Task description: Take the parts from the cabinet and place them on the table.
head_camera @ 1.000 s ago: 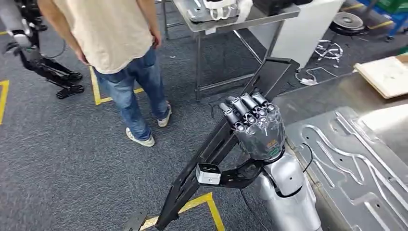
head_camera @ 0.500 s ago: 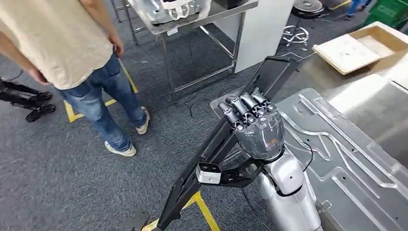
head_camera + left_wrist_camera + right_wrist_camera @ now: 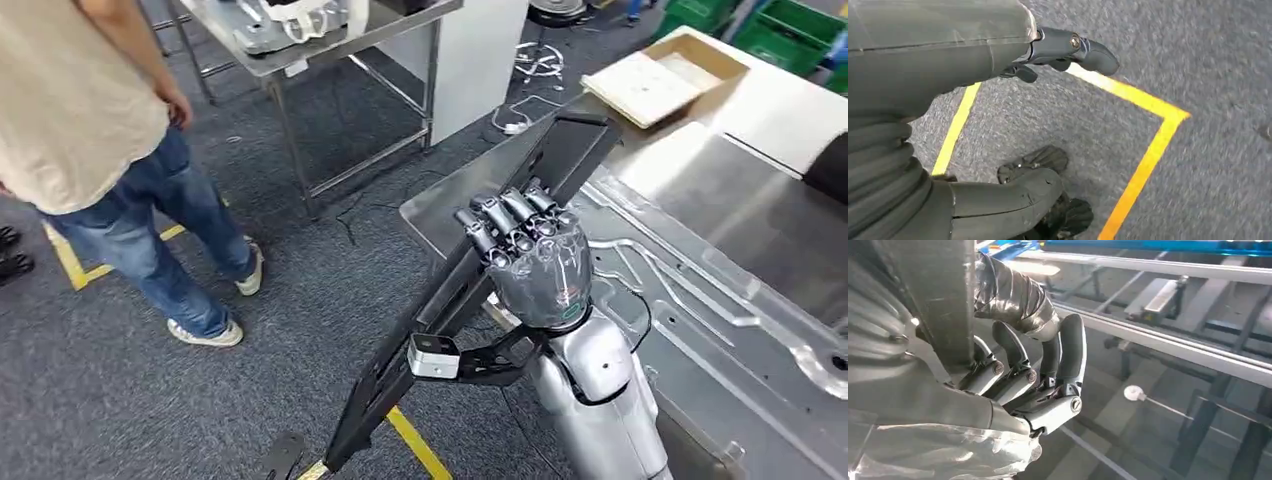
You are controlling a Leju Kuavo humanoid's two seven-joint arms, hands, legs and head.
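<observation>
Grey carpet (image 3: 140,400) with yellow tape lines (image 3: 420,445) covers the floor, and a steel tabletop (image 3: 720,190) fills the head view from 1 to 4 o'clock, carrying a pressed metal panel (image 3: 700,320) and, at 1 o'clock, a flat cardboard box (image 3: 660,80). At centre the right hand (image 3: 530,260) holds a long black part (image 3: 470,290), fingers (image 3: 1068,355) wrapped closed around it; the part slants from 6 o'clock up to 1 o'clock, its upper end over the tabletop's edge. At 9 o'clock stands a person (image 3: 110,150) in jeans. Beyond, at 11 o'clock, is another metal table (image 3: 330,40). The left hand (image 3: 948,125) hangs over the carpet, fingers (image 3: 1083,47) apart, holding nothing.
</observation>
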